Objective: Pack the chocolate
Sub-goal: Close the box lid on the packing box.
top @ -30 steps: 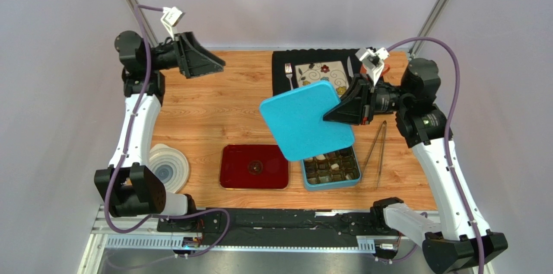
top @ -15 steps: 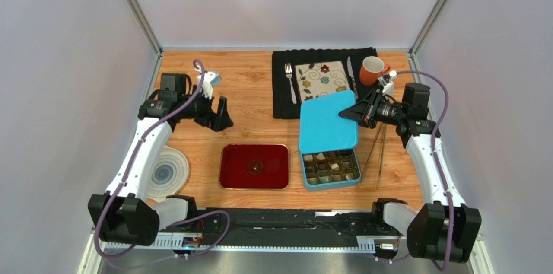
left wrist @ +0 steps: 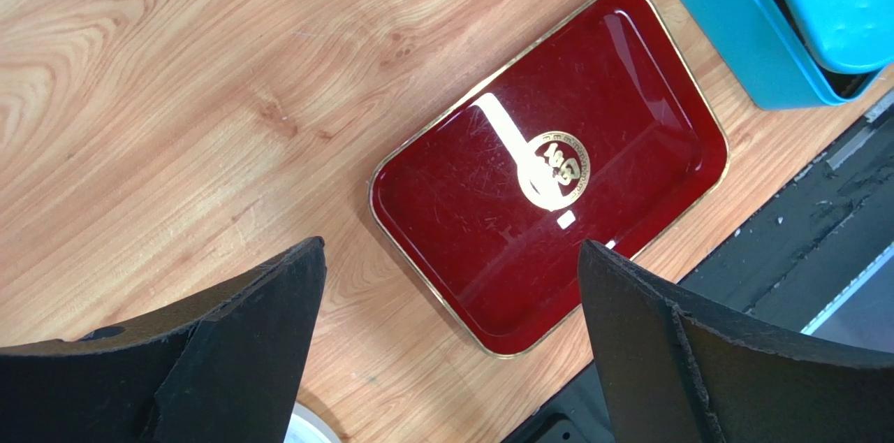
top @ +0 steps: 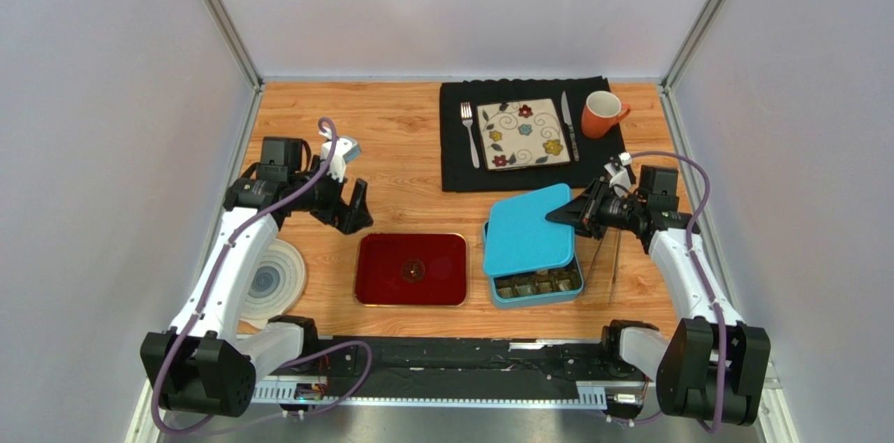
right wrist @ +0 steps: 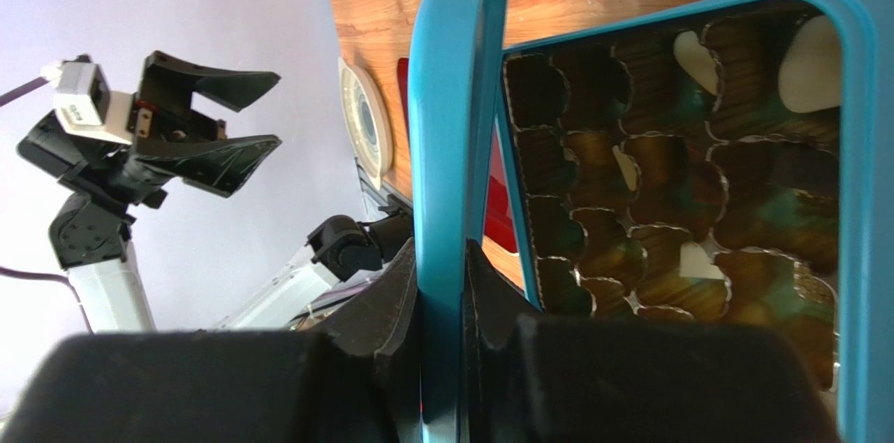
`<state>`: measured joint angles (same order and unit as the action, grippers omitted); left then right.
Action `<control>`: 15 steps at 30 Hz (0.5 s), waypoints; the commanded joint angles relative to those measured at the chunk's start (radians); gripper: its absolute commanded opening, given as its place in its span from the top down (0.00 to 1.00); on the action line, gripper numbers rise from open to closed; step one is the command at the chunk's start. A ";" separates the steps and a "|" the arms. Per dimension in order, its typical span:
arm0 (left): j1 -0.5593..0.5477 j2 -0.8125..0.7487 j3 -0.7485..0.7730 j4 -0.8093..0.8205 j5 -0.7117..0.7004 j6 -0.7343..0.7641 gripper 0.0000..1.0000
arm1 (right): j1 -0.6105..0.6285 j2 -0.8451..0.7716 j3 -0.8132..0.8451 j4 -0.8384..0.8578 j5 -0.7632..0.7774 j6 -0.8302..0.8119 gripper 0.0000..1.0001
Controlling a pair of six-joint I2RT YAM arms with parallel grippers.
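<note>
I've lowered the lid (top: 525,233) half over the box (top: 535,299), nearly packed: right end effector (top: 559,215) clamped on it, left end effector (top: 353,212) apart.

I see a tabletop (left wrist: 157,66) of matt, grained wood. The red tray (left wrist: 630,118) looks glossy and lacquered, finely scratched. The blue lid (top: 525,237) is smooth with a soft sheen.

chocolate (right wrist: 808,50): dark brown and cream pieces
box (top: 535,302): teal blue
lid (top: 528,231): same teal blue, plain
tray (left wrist: 630,118): dark red, gold rim, gold emblem
plate (top: 525,104): white, coloured flowers
mug (top: 602,114): orange
counter (top: 399,139): light wood grain
</note>
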<state>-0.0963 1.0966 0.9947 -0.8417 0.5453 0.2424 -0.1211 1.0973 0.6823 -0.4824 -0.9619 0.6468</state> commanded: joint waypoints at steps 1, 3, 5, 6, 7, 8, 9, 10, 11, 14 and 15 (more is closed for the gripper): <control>0.000 -0.041 0.002 -0.005 0.041 0.040 0.02 | -0.009 -0.016 -0.015 -0.050 0.055 -0.055 1.00; 0.000 -0.046 0.002 -0.011 0.041 0.046 0.02 | -0.011 -0.022 -0.023 -0.088 0.075 -0.078 0.97; 0.000 -0.050 0.004 -0.020 0.054 0.052 0.01 | -0.011 -0.031 -0.018 -0.128 0.118 -0.108 0.94; 0.000 -0.050 0.005 -0.020 0.061 0.052 0.01 | -0.011 -0.036 -0.017 -0.177 0.161 -0.134 0.91; 0.000 -0.050 0.007 -0.023 0.062 0.052 0.01 | -0.011 -0.049 -0.013 -0.200 0.193 -0.142 0.89; 0.000 -0.052 0.009 -0.026 0.064 0.054 0.01 | -0.011 -0.056 -0.009 -0.250 0.224 -0.153 0.87; 0.000 -0.052 0.013 -0.027 0.068 0.054 0.01 | -0.011 -0.065 -0.009 -0.266 0.260 -0.165 0.81; 0.000 -0.052 0.016 -0.028 0.070 0.054 0.01 | -0.011 -0.086 -0.010 -0.280 0.276 -0.174 0.79; 0.000 -0.052 0.016 -0.028 0.071 0.054 0.01 | -0.011 -0.094 -0.009 -0.318 0.297 -0.180 0.78; 0.000 -0.052 0.024 -0.030 0.084 0.052 0.01 | -0.011 -0.126 0.000 -0.363 0.359 -0.161 0.75; 0.000 -0.052 0.027 -0.031 0.087 0.052 0.01 | -0.011 -0.135 0.006 -0.380 0.412 -0.151 0.75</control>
<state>-0.0967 1.0657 0.9947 -0.8566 0.5911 0.2710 -0.1276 1.0039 0.6682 -0.7265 -0.7395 0.5144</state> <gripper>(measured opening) 0.990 0.255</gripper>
